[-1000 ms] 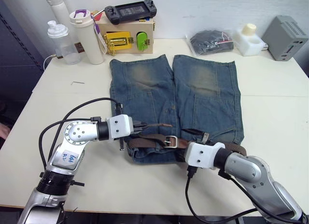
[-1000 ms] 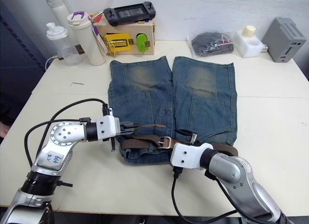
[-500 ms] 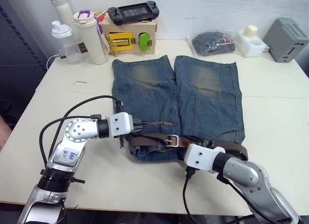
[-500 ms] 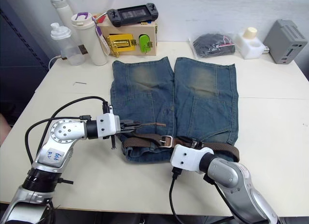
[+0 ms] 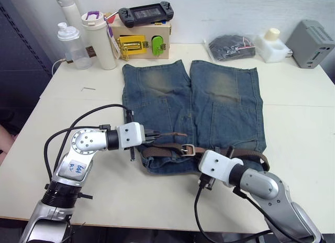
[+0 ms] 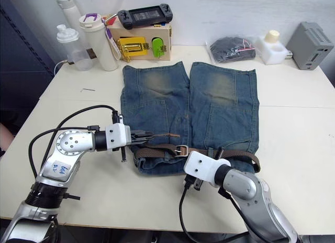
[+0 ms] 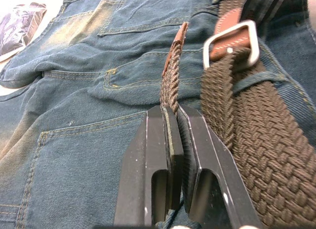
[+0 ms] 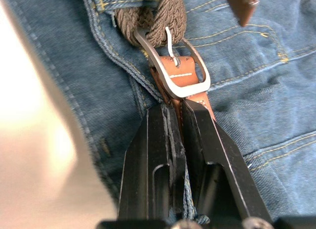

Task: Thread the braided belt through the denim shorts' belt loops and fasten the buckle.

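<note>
The denim shorts (image 5: 209,96) lie flat on the table (image 5: 298,122), waistband toward me. The braided belt (image 5: 246,154) runs along the waistband and passes under a belt loop (image 7: 254,77). Its silver buckle (image 8: 173,66) sits near the middle of the waist, with the woven strap through the frame and the prong lying on the braid. My right gripper (image 8: 174,108) is shut on the tan leather tab just behind the buckle. My left gripper (image 7: 170,110) is shut on the belt's free end, whose leather tip (image 5: 180,133) points right above the buckle.
At the table's back stand three bottles (image 5: 99,39), a wooden box with a yellow latch (image 5: 141,41) carrying a game controller (image 5: 145,12), a dark bundle in a plastic bag (image 5: 230,46), a white container (image 5: 271,43) and a grey box (image 5: 313,41).
My right gripper has closed on the leather tab by the buckle and shifted slightly left. The left gripper has kept its hold on the belt's free end.
</note>
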Tool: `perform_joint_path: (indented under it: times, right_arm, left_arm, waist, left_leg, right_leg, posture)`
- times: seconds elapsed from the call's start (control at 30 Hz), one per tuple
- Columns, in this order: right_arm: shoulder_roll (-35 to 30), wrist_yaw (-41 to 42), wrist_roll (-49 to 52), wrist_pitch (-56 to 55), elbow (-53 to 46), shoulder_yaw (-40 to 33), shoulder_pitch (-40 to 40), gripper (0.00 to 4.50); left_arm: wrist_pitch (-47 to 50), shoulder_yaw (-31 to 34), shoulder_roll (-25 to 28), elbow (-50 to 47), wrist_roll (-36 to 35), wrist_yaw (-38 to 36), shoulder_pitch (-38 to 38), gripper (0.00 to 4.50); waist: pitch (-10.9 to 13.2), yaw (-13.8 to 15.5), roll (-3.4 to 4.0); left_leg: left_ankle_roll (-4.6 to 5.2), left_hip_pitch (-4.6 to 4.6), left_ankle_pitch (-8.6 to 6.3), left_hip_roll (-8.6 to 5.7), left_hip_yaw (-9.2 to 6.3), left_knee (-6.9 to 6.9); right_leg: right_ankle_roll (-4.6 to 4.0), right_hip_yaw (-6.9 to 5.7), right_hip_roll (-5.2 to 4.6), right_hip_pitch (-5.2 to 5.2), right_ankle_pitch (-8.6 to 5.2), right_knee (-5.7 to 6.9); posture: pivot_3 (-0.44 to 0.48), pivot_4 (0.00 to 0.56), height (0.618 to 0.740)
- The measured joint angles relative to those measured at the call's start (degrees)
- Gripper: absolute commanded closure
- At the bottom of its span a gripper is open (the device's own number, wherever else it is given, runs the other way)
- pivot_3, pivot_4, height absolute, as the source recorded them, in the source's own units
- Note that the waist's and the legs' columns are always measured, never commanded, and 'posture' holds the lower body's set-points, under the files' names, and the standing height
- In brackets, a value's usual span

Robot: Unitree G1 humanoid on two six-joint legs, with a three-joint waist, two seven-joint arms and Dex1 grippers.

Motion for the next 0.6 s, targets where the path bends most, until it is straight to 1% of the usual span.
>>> perform_joint_path:
  times: [0.1, 0.17, 0.27, 0.37, 0.53, 0.6]
  right_arm:
    - [-0.81, -0.02, -0.19, -1.60, -0.18, -1.00, -5.13, 4.45]
    - [-1.10, -0.14, -0.39, -2.76, -0.19, -1.17, -6.42, 4.45]
    - [-1.47, -0.54, -1.17, -4.64, 0.05, -0.54, -6.62, 4.45]
    - [-2.13, -0.66, -2.51, -6.12, 0.52, 0.71, -6.63, 4.45]
    - [-0.91, -1.15, -2.84, -5.94, 1.54, 1.35, -6.61, 4.45]
    - [-0.84, -1.22, -3.18, -5.92, 1.83, 1.79, -6.56, 4.45]
  left_arm:
    - [0.19, 0.00, -0.02, -0.02, 0.01, 0.22, -0.01, 4.50]
    - [0.31, 0.01, -0.02, -0.01, 0.01, 0.29, -0.04, 4.50]
    - [0.50, 0.01, -0.02, 0.00, 0.01, 0.38, -0.37, 4.50]
    - [0.62, 0.01, -0.01, 0.04, 0.01, 0.38, -1.09, 4.50]
    - [-0.02, -0.04, 0.58, 0.03, 0.49, 0.16, -1.16, 4.50]
    - [-0.94, -0.72, 2.30, 0.04, 1.71, -0.18, -1.63, 4.50]
  waist:
    - [0.00, -0.20, 0.00]
    - [0.00, -0.26, 0.00]
    - [0.00, -0.31, 0.00]
    - [-0.02, -0.40, -0.03]
    - [-0.02, -0.51, -0.02]
    - [-0.02, -0.48, -0.03]
  left_leg:
    - [0.00, -0.09, 0.00, 0.00, 0.01, -0.02]
    - [0.00, -0.14, 0.00, 0.01, 0.00, -0.03]
    - [0.00, -0.34, 0.00, -0.01, 0.02, 0.05]
    - [0.00, -0.74, 0.00, -0.07, 0.08, 0.27]
    - [0.00, -0.74, 0.00, -0.08, 0.10, 0.26]
    - [0.00, -0.74, 0.00, -0.10, 0.09, 0.27]
  right_leg:
    - [0.00, 0.01, -0.04, -0.15, 0.00, 0.07]
    - [0.00, 0.01, -0.05, -0.22, 0.00, 0.09]
    - [0.00, 0.03, -0.05, -0.40, 0.00, 0.17]
    - [0.00, 0.11, -0.09, -0.96, 0.00, 0.72]
    - [-0.01, 0.14, -0.11, -1.02, 0.00, 0.84]
    - [-0.01, 0.15, -0.11, -1.02, 0.00, 0.86]
  posture:
    - [0.000, 0.150, 0.645]
    - [0.000, 0.150, 0.645]
    - [0.000, 0.150, 0.645]
    - [0.000, 0.150, 0.645]
    - [0.000, 0.150, 0.645]
    - [0.000, 0.150, 0.645]
